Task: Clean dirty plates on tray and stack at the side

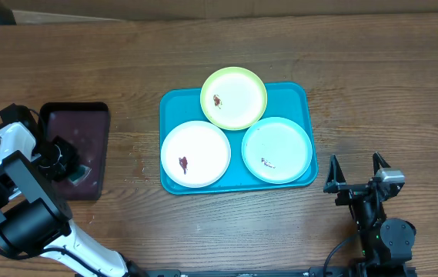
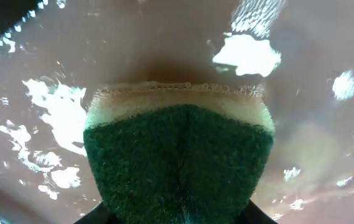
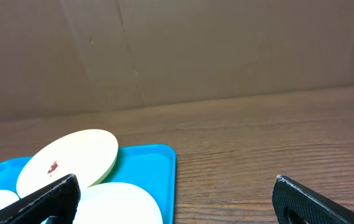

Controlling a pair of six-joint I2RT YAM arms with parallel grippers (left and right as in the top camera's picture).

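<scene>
Three plates lie on the turquoise tray [image 1: 171, 108]. The yellow-green rimmed plate [image 1: 234, 98] is at the back, the white plate [image 1: 195, 154] front left, the mint-white plate [image 1: 277, 149] front right. Each has a small dark red-brown smear. My left gripper [image 1: 71, 165] is far left, over the maroon tray [image 1: 76, 123], shut on a green and yellow sponge [image 2: 180, 155] pressed against the tray's wet surface. My right gripper [image 1: 355, 171] is open and empty, just right of the turquoise tray's front right corner. In the right wrist view the tray [image 3: 149, 162] and the plates are at the left, partly behind the left finger.
The dark maroon tray with black rim [image 2: 313, 143] looks wet and glossy. Bare wooden table [image 1: 372, 92] lies right of and behind the turquoise tray. A cardboard wall [image 3: 177, 50] stands at the table's far edge.
</scene>
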